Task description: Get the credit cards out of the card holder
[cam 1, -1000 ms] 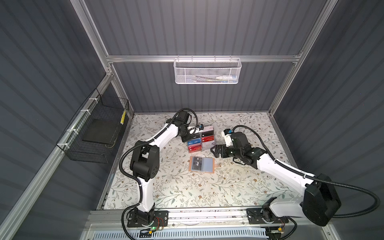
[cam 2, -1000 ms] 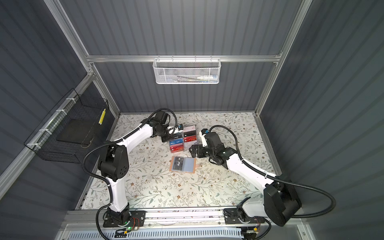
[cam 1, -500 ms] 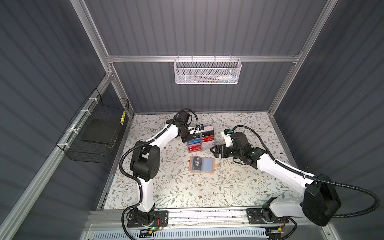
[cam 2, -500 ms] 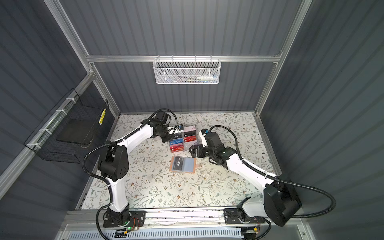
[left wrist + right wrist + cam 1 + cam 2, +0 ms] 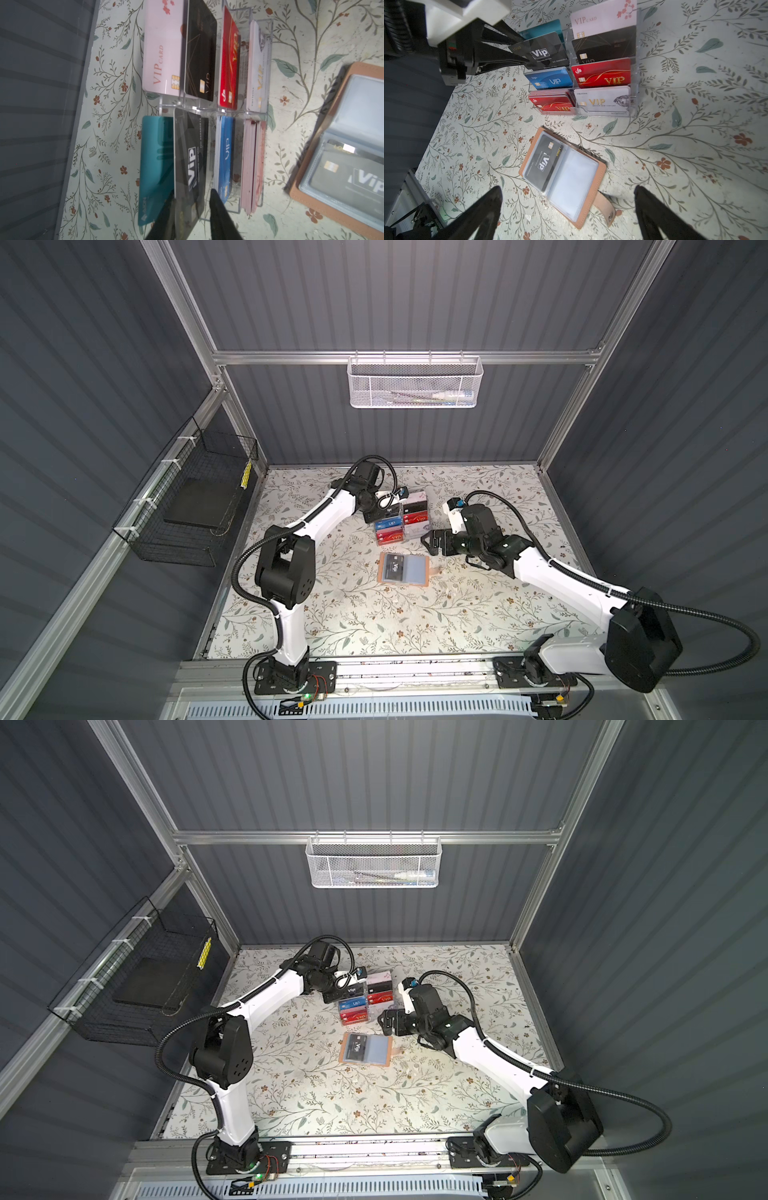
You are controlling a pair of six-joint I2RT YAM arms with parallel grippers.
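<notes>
Now L gripper (image 5: 192, 192) has jaws slightly apart astride a black card (image 5: 191, 153) in the clear rack (image 5: 608, 113); one finger (image 5: 165, 218) touches it, so backing off could drag it out. R gripper (image 5: 429, 542), wide open & empty, hangs at 2 o'clock of the card holder (image 5: 571, 182), which lies open at the rack's 6 o'clock w/ a pocketed card (image 5: 545, 162); unpinned, it may lift.

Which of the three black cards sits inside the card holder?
The black "Vip" card lying flat in the open card holder's pocket; its twin and the gold-lined black card sit in the clear rack.
</notes>
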